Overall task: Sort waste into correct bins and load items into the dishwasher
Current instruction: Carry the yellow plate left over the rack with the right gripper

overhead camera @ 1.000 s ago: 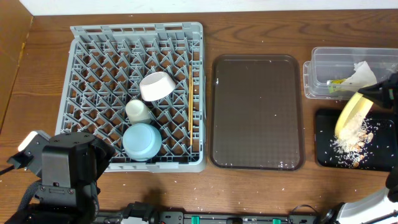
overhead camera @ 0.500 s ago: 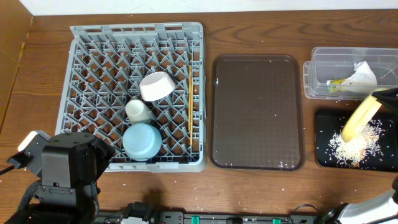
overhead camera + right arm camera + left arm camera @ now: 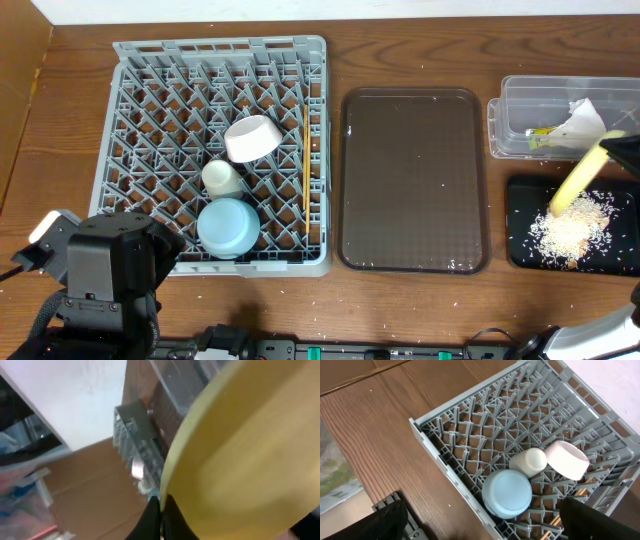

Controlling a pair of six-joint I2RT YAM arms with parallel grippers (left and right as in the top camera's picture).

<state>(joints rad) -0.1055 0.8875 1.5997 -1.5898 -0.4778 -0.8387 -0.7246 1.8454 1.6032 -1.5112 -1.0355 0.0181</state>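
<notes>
Right gripper (image 3: 622, 150): my jaws are clamped on the upper rim of the pale yellow plate (image 3: 578, 183), which I hold tilted steeply on edge.
Plate position: its low edge hangs over the black bin (image 3: 522, 205), just above the heap of crumbs (image 3: 568, 230); it is well apart from the dish rack (image 3: 150, 120).
Handling: stiff, smooth and probably slippery, likely to chip if dropped. The rim is the only hold, so I judge it wants a firm pinch and a slow carry, since its weight hangs below my jaws.
Clear tub (image 3: 515, 100): holds the napkin (image 3: 585, 120) with a yellow-green scrap (image 3: 540, 133).
Rack load: white bowl (image 3: 252, 138), small white cup (image 3: 222, 178), light blue cup (image 3: 228, 226), chopsticks (image 3: 305, 160) lying along the right side.
Counts: one plate, two cups, one bowl, two bins, one rack, one brown tray (image 3: 415, 180); I cannot tell how many chopsticks.
Left gripper (image 3: 482, 525): fingers apart, empty, over the rack's near corner.
Surface: brown tray sits between rack and bins.
</notes>
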